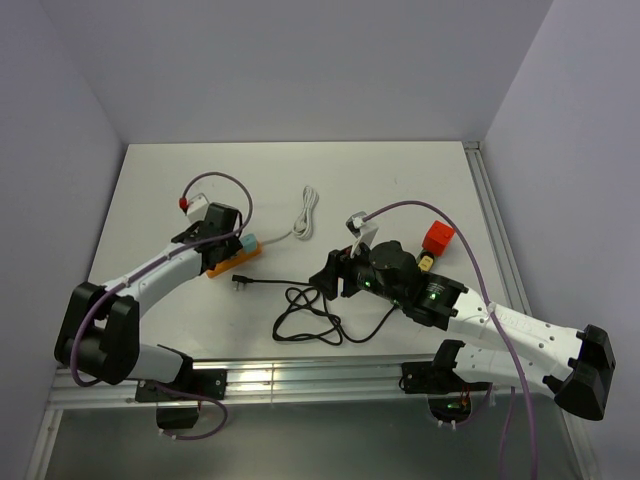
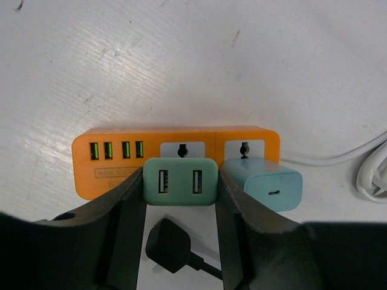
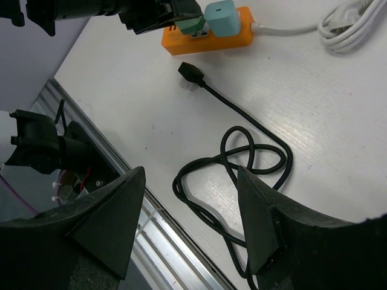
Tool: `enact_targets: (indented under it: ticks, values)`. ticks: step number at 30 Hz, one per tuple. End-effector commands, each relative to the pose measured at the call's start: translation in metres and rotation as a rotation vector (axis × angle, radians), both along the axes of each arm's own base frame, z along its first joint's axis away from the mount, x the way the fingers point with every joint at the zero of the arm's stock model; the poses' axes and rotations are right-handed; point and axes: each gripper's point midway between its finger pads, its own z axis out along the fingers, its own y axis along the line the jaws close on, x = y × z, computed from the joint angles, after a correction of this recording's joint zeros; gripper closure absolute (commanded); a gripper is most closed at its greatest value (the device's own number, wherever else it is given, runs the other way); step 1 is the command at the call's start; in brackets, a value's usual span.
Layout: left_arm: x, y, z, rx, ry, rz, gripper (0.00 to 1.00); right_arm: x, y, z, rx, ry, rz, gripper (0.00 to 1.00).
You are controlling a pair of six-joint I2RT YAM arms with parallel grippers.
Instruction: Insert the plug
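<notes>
Left jaws: closed on the green adapter (image 2: 180, 181), 1 finger on each side.
Green adapter: against the orange power strip (image 2: 81, 169), at the socket just beside the blue adapter (image 2: 266, 187); how deep it sits, cannot tell.
Right jaws: wide apart, holding nothing, above the looped black cable (image 3: 254, 157).
Black plug (image 2: 169, 244): loose on the counter (image 2: 181, 60), near the strip.

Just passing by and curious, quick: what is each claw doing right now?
Left claw: closed on the green charger, at the orange power strip.
Right claw: open, holding nothing, above the black cable.
</notes>
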Motion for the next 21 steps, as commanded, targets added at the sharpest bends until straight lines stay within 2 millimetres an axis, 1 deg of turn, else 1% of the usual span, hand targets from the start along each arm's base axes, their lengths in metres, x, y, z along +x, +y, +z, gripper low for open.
enact_targets:
  ticks: [1, 7, 11, 12, 16, 17, 20, 21]
  values:
    - [-0.008, 0.001, -0.003, 0.048, 0.013, 0.006, 1.0, 0.002, 0.002, 0.007, 0.034, -0.018, -0.004, 0.31]
    - [-0.028, -0.009, -0.023, 0.116, 0.071, -0.012, 1.0, 0.001, 0.0, 0.009, 0.042, -0.02, -0.006, 0.31]
    - [-0.034, -0.01, -0.03, 0.166, 0.093, -0.018, 1.0, 0.0, 0.0, 0.01, 0.045, -0.019, -0.002, 0.31]
    - [-0.034, -0.014, -0.029, 0.169, 0.092, -0.026, 1.0, 0.0, 0.0, 0.009, 0.042, -0.018, -0.004, 0.31]
    - [-0.036, -0.015, -0.036, 0.19, 0.129, -0.042, 1.0, -0.001, 0.0, 0.01, 0.049, -0.016, -0.002, 0.31]
    - [-0.039, -0.014, -0.042, 0.198, 0.15, -0.046, 1.0, -0.001, -0.002, 0.01, 0.049, -0.019, -0.005, 0.31]
    - [-0.045, -0.015, -0.049, 0.183, 0.169, -0.044, 1.0, -0.002, -0.004, 0.01, 0.048, -0.02, -0.009, 0.31]
    - [-0.051, -0.015, -0.055, 0.169, 0.183, -0.044, 1.0, -0.002, -0.004, 0.009, 0.049, -0.019, -0.01, 0.31]
